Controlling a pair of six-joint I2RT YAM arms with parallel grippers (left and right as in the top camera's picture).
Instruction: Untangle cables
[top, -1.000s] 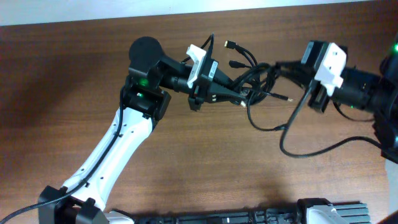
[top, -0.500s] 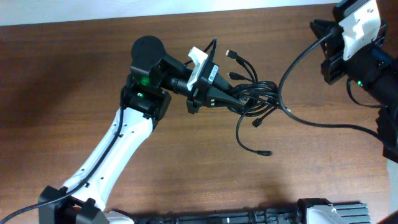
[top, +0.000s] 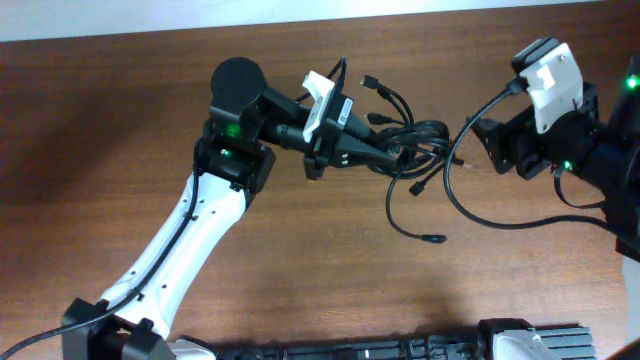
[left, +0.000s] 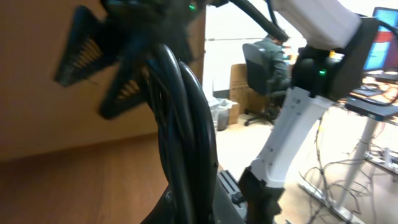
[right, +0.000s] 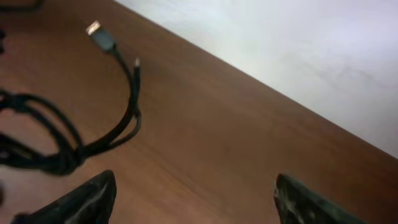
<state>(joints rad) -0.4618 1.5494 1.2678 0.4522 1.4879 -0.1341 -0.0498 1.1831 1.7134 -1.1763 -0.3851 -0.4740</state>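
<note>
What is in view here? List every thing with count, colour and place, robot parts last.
cables: several, black, one knotted bundle mid-table, loose ends trailing down and right
table: one, brown wood, under everything
wall: one, white, beyond the table's far edge
left arm: one, white and black, reaching in from lower left
left fingers: one pair, black, shut on the cables
right arm: one, white and black, right side
right fingers: one pair, black, open, empty
</note>
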